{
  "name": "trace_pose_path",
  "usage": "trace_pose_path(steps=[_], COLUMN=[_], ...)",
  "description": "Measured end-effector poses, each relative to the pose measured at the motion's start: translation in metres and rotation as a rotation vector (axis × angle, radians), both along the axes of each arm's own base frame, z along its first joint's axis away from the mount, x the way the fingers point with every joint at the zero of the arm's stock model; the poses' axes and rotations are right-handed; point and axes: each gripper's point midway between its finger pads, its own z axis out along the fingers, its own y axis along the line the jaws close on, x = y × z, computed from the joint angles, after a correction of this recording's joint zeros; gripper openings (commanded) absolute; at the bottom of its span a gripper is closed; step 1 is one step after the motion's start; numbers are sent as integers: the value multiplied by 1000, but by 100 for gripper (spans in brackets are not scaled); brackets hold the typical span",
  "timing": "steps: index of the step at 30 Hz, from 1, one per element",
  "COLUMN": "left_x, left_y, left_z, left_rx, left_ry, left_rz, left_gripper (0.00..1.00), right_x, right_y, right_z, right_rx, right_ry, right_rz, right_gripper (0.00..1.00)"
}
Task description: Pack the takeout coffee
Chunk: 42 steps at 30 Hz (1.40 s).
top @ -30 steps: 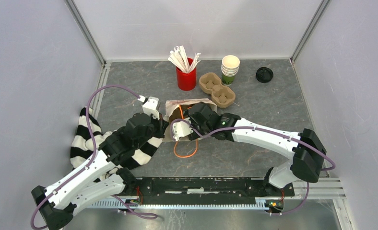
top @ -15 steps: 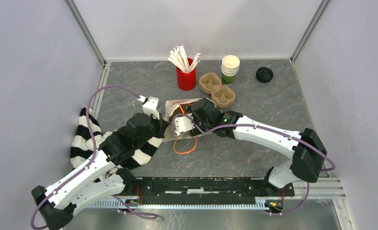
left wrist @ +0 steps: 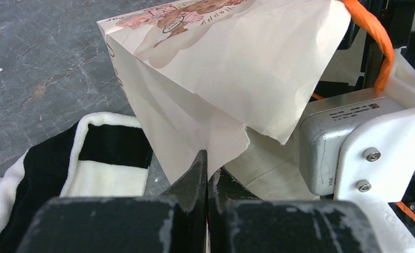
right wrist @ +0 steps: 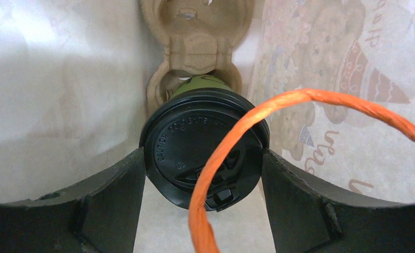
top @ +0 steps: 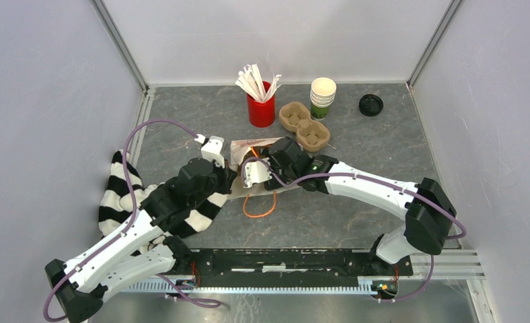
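The takeout coffee (right wrist: 204, 145), a green cup with a black lid, lies inside a printed paper bag (right wrist: 347, 79), its base in a cardboard cup carrier (right wrist: 195, 31). My right gripper (right wrist: 204, 154) is inside the bag, with a finger pressed against each side of the lid. An orange bag handle (right wrist: 300, 100) loops across the lid. My left gripper (left wrist: 205, 158) is shut on the torn lower edge of the bag (left wrist: 216, 89) and holds the mouth up. In the top view the bag (top: 252, 145) lies mid-table, with the left gripper (top: 230, 176) and the right gripper (top: 268, 156) at it. The cup is hidden there.
A red cup of white stirrers (top: 261, 108), a second cardboard carrier (top: 305, 126), a stack of lidless green cups (top: 322, 97) and a lone black lid (top: 370, 104) stand at the back. A black-and-white striped cloth (top: 118, 195) lies under the left arm. An orange handle loop (top: 259, 208) trails on the table.
My right gripper has pushed farther into the bag, away from the arm bases, with the cup. The left gripper has stayed shut on the bag's edge.
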Motion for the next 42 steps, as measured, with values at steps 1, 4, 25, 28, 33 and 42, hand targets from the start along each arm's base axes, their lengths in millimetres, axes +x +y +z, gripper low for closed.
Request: trace_pose_path(steps=[1,4,25,28,33,42], left_x=[0,0,5,2,-4,-11], left_y=[0,0,-11,-16,-26,-29], left_z=[0,-1,30,38,47,48], left_rx=[1,3,33,13,-29,-53], left_ry=[1,3,67,106,187,307], left_rz=[0,0,-9,-14,-15,15], left_gripper=[2,2,2,2,2,2], right_x=[0,1,-6,-15,-33,-56], right_y=[0,-1,6,4,-1,-8], right_z=[-1,-2,-5,-5,-5,-5], right_rx=[1,12,106,108,114,110], right_ry=[2,13,224,283,386,494], right_rz=[-1,-7,-134,-160,-197,-284], right_gripper=[25,25,29,30,31,32])
